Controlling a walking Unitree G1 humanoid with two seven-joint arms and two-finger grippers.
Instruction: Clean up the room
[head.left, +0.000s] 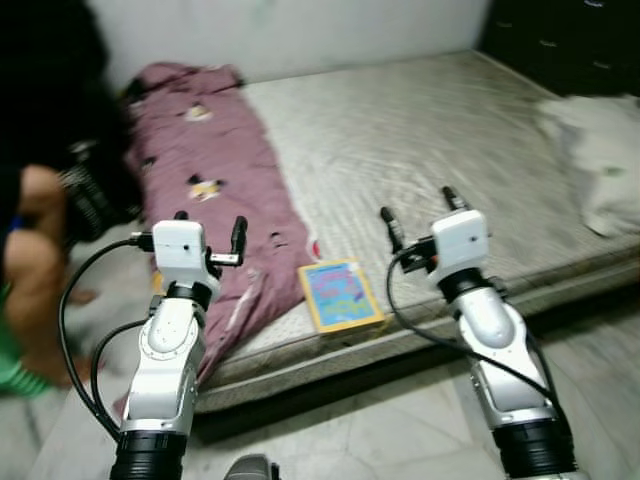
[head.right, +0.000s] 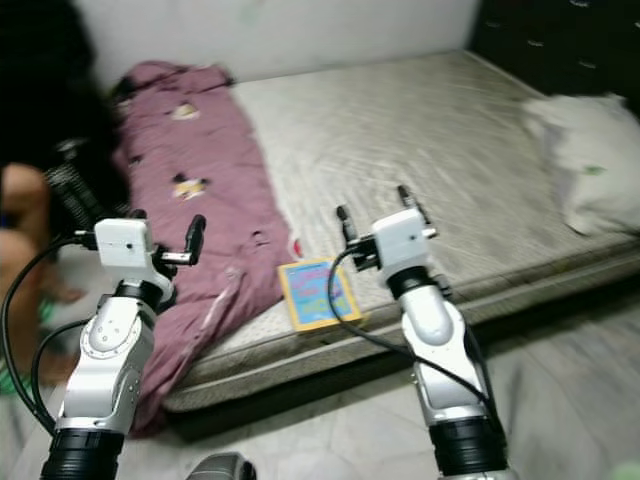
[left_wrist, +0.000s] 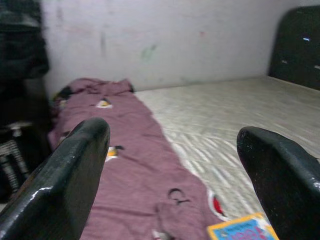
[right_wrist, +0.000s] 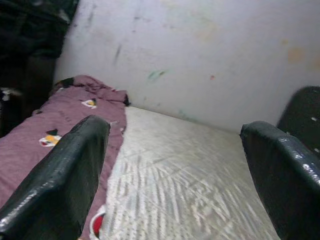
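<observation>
A low bed with a grey mattress (head.left: 420, 140) lies before me. A maroon blanket (head.left: 215, 170) with small cartoon prints stretches along the mattress's left side and hangs over the front edge. A yellow and blue book (head.left: 340, 293) rests flat near the front edge, between my two arms. My left gripper (head.left: 210, 232) is open, held above the blanket's lower part. My right gripper (head.left: 420, 212) is open too, raised over the mattress just right of the book. The book's corner (left_wrist: 242, 229) also appears in the left wrist view.
A white pillow (head.left: 600, 160) lies at the mattress's right end. A dark headboard (head.left: 560, 40) stands at the back right. A person's legs (head.left: 35, 260) and dark clothing are at the left, beside the bed. A white wall (right_wrist: 200, 55) runs behind the bed.
</observation>
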